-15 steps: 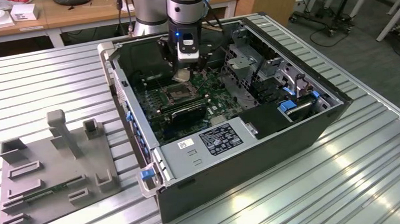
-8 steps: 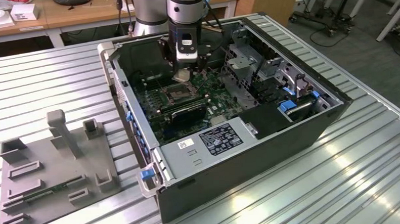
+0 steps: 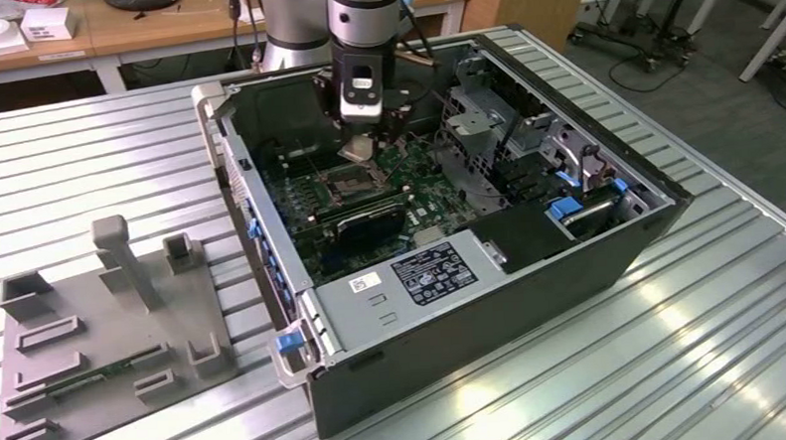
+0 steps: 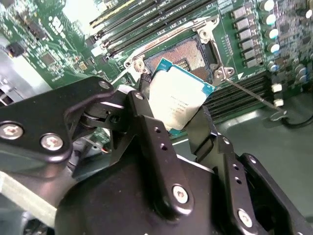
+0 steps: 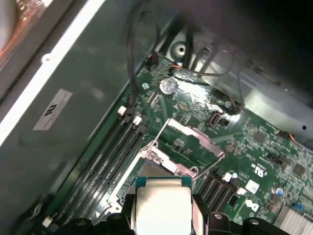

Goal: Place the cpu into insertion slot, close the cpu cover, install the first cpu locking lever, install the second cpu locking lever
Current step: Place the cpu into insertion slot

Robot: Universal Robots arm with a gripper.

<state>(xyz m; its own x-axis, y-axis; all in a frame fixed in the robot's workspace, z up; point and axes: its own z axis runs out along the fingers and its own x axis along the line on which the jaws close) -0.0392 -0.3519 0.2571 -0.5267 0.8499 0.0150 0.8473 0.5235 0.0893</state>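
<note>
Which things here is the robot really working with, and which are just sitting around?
For the job:
the cpu, gripped in the pincer
the insertion slot, uncovered
the cpu cover, raised off the slot

Just lying about:
the grey holder tray on the table
the memory slots
the round battery
the white box on the desk

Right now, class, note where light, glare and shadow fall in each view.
Exterior view: bright streaks glare off the table; inside the case it is dimmer. Second wrist view: one corner of the board burns out white, and the cpu in the gripper shines pale. First wrist view: deep shadow covers one corner; the cpu looks washed out.
</note>
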